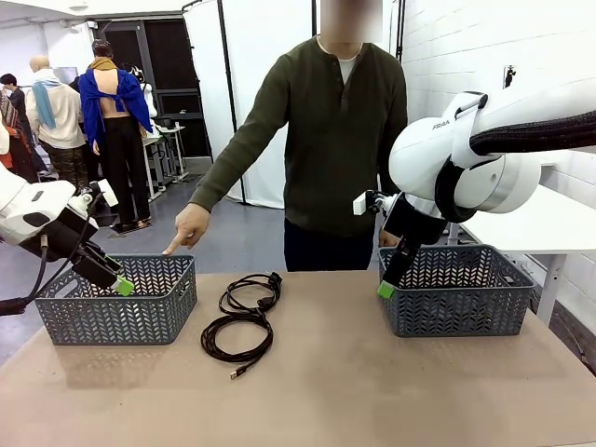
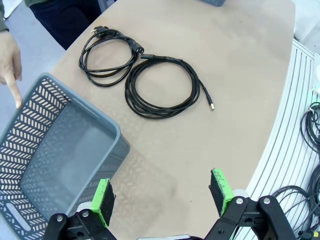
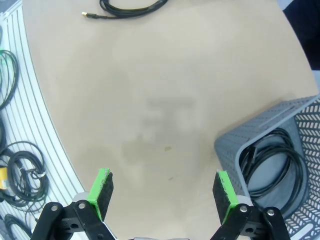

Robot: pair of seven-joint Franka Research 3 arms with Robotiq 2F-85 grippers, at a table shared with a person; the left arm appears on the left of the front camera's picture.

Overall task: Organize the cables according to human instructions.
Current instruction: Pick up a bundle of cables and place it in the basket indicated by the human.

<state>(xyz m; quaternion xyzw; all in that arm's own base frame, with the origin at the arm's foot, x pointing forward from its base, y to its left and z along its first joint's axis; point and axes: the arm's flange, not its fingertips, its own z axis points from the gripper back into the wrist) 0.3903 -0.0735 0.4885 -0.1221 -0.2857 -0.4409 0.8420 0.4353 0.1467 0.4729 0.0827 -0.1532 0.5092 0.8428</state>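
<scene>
Left claw point(image 2: 161, 195): open, holding nothing, hanging above the left basket point(image 1: 112, 321) at the table's point(image 1: 372, 391) left edge.
Right claw point(image 3: 162, 191): open and free, at the left near corner of the right basket point(image 1: 456, 307).
Far cable point(image 2: 106, 82): coiled near the table's far edge, between the baskets.
Near cable point(image 2: 150, 111): touching the far cable, with its USB end toward the near edge.
Basket cable point(image 3: 270, 145): coiled in the right basket, possibly more than one.
Person's hand point(image 1: 189, 226): pointing down at the left basket.
</scene>
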